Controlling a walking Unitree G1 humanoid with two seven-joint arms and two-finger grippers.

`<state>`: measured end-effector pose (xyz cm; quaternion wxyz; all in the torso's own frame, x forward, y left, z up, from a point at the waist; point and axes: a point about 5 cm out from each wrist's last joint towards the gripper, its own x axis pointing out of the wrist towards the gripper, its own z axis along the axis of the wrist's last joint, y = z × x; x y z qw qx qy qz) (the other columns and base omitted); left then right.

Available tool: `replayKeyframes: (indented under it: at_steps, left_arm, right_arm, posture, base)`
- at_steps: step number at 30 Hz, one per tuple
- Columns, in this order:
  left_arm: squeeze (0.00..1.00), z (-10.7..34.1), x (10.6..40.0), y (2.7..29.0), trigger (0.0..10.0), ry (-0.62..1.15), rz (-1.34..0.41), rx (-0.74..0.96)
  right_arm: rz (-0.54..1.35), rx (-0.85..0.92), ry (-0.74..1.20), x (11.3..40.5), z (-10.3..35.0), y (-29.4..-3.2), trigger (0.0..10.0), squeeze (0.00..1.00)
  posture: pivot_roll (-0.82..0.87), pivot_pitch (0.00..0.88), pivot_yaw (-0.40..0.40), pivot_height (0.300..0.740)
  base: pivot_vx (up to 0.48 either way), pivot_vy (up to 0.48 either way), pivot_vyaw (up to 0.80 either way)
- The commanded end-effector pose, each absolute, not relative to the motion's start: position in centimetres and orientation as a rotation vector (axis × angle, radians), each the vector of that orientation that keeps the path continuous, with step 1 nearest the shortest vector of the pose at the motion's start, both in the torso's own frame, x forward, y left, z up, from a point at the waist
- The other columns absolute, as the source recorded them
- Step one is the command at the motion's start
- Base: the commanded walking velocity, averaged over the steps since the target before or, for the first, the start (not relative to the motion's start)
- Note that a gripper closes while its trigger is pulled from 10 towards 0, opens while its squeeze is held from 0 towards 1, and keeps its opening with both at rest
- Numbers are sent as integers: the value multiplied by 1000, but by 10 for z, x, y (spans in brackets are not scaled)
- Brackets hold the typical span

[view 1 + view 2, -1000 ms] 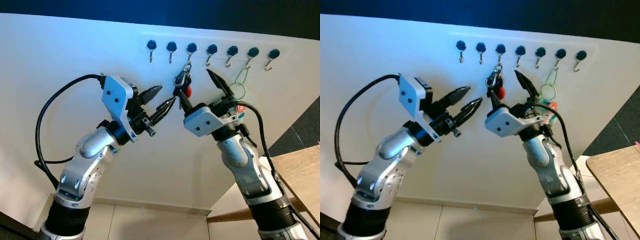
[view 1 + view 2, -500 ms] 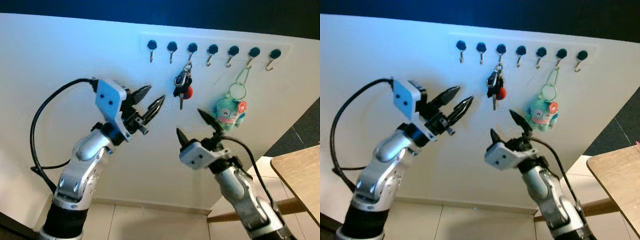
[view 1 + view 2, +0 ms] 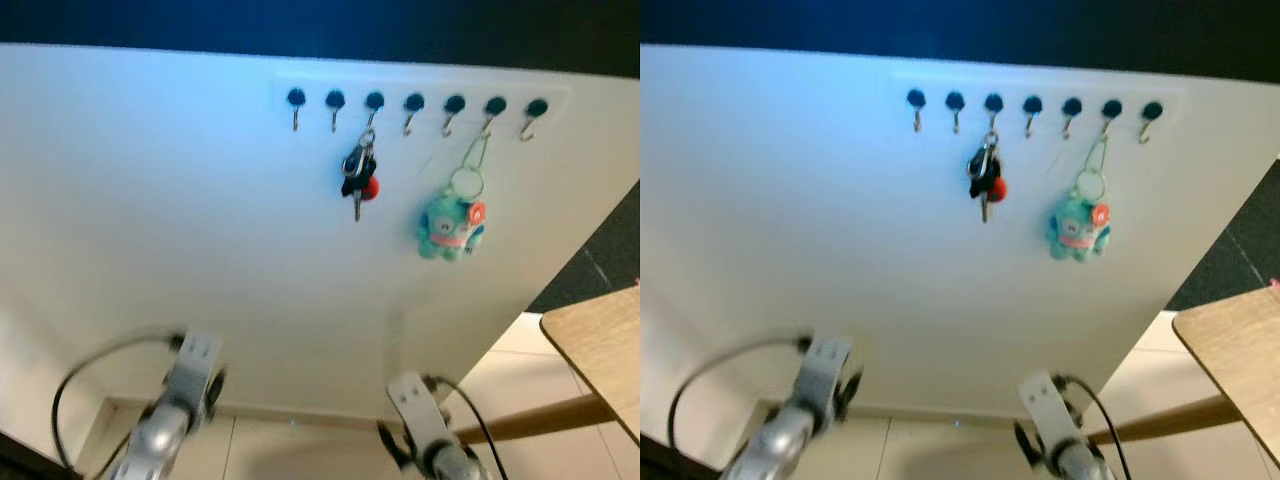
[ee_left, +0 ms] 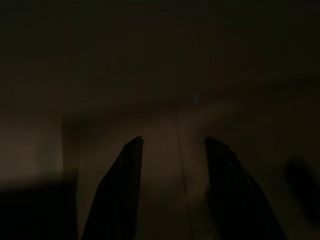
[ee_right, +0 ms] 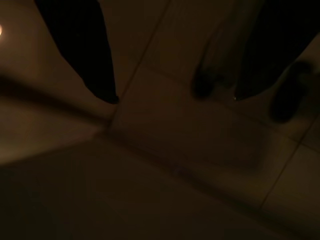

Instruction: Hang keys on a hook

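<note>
Our left jaws (image 4: 172,190) stand apart with nothing between them, and our right jaws (image 5: 172,50) are spread wide above dim floor tiles (image 5: 190,145). Both arms hang low. The keys (image 3: 358,180), a dark bunch with a red fob, dangle from the third hook (image 3: 373,104) of seven on the white wall (image 3: 150,200). A teal plush keychain (image 3: 451,222) hangs to their right, near a wooden table (image 3: 600,340).

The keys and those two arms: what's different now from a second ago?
Both arms have dropped away from the wall: the left gripper and right gripper now hang low, fingers apart, holding nothing. A second ago the right one was up at the keys. The keys stay on the third hook, and the plush keychain still hangs further right.
</note>
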<state>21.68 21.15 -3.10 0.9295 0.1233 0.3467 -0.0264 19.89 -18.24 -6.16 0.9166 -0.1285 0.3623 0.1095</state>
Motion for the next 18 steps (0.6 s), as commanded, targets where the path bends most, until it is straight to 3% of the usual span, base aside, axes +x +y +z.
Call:
replayKeyframes:
  at_steps: [1,8,18]
  left_arm:
    - [0,-30,220,206,10000,697,-48,232]
    - [0,-66,192,206,10000,866,115,-27]
    - [0,-73,187,202,10000,859,87,-1]
  right_arm:
    - [204,-223,751,200,-62,-182,10000,0]
    - [65,-26,894,178,-81,-187,10000,0]
    - [83,-48,898,181,-82,-188,10000,0]
  posture:
    - [22,68,2,740]
    - [15,44,6,740]
    - [24,27,-3,740]
  base:
    - [0,0,0]
    - [0,0,0]
    - [0,0,0]
